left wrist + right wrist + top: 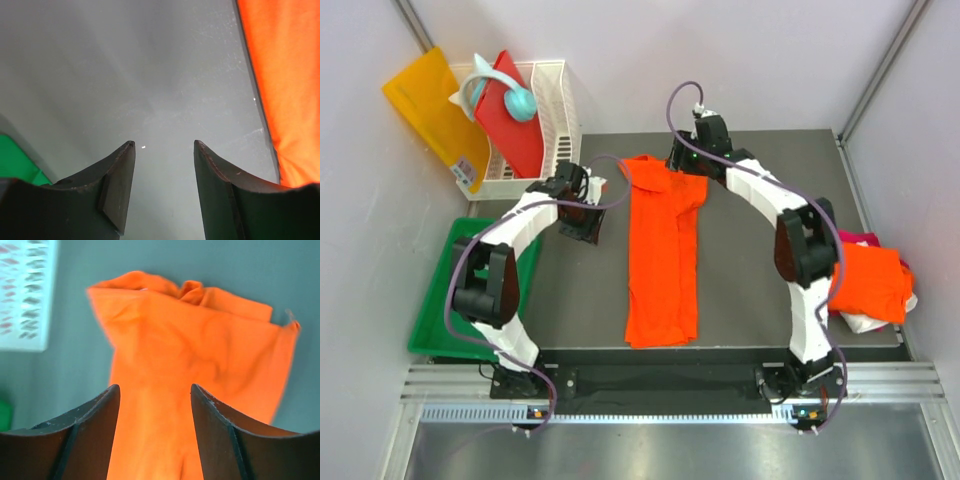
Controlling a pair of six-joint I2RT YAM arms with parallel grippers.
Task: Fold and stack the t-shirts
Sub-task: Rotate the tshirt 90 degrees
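Two arms arch inward over the dark grey counter [750, 300]. The left arm [520, 225] reaches to 10 o'clock, its jaws spread apart over bare surface, gripping nothing. The right arm [760, 190] stretches to 1 o'clock, its jaws parted and empty above the far end of a long, lengthwise-folded bright orange t-shirt [660, 260] at centre. At 3 o'clock lies a heap of orange and magenta t-shirts [870, 285]; at 11, a white plastic basket [565, 110]; at 9, a green tray [425, 320].
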